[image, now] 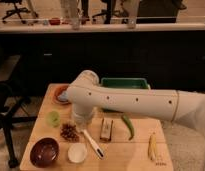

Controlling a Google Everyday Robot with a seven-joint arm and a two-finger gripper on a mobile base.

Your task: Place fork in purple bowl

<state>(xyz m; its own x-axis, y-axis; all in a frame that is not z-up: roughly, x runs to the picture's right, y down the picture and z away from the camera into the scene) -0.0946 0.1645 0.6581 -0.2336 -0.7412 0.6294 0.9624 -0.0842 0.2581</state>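
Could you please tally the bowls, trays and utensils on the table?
Bowls: 3 (purple bowl, white bowl, orange bowl)
Trays: 1 (green tray)
Utensils: 1 (white-handled utensil)
Total: 5
The gripper hangs over the table, beside the utensil.

Gripper (82, 121): mostly hidden beneath the white arm (131, 102).
Fork: not discernible.
Green tray (127, 83): front part covered by arm.
Arm: cut off at right edge.

White arm (136, 102), its tool (82, 119) hidden low at the wrist over the pale wood table (131, 150). Dark maroon purple bowl (44, 151). Small white bowl (77, 153). Orange bowl (61, 94), bluish inside. Green tray (123, 84). Green pepper (128, 126). Yellow corn (153, 146). White-handled utensil (92, 144). Reddish-brown cluster (69, 132). Lime-green piece (53, 118).
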